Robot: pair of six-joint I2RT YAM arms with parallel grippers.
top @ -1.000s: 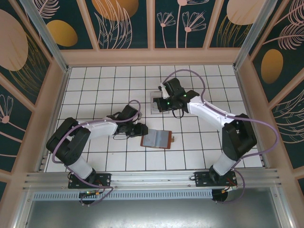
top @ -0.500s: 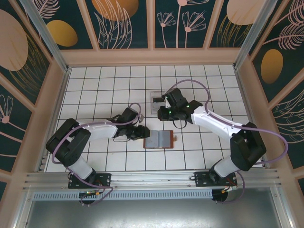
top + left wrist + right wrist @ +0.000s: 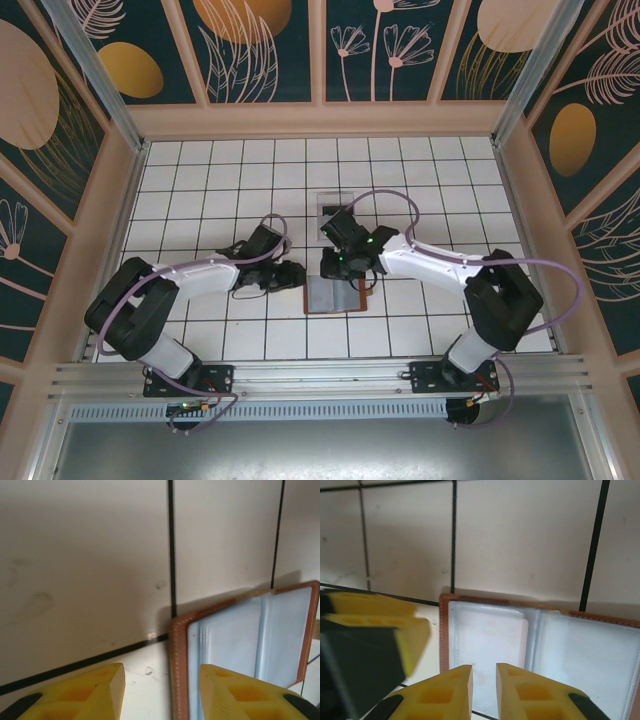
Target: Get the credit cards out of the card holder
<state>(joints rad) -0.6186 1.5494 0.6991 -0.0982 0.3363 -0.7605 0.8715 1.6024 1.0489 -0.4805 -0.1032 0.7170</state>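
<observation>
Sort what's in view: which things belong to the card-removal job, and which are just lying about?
Job:
card holder, lying open
pale card in one pocket
left gripper, open at its edge
right gripper, slightly open above it

Lying about:
small stand beyond the holder; too small to tell what it carries

You're looking down past the right gripper, whose two yellow fingers stand a narrow gap apart at the bottom of the frame, nothing between them, their tips over the near edge of the card holder. The holder lies spread flat on the white tiled table, a brown leather rim around pale grey-blue pockets, and in the pocket on the left you can make out a pale card with rounded corners. At the left edge sits the left gripper, yellow fingers on a black body, just beside the holder's left rim; whether it touches, you cannot tell.
</observation>
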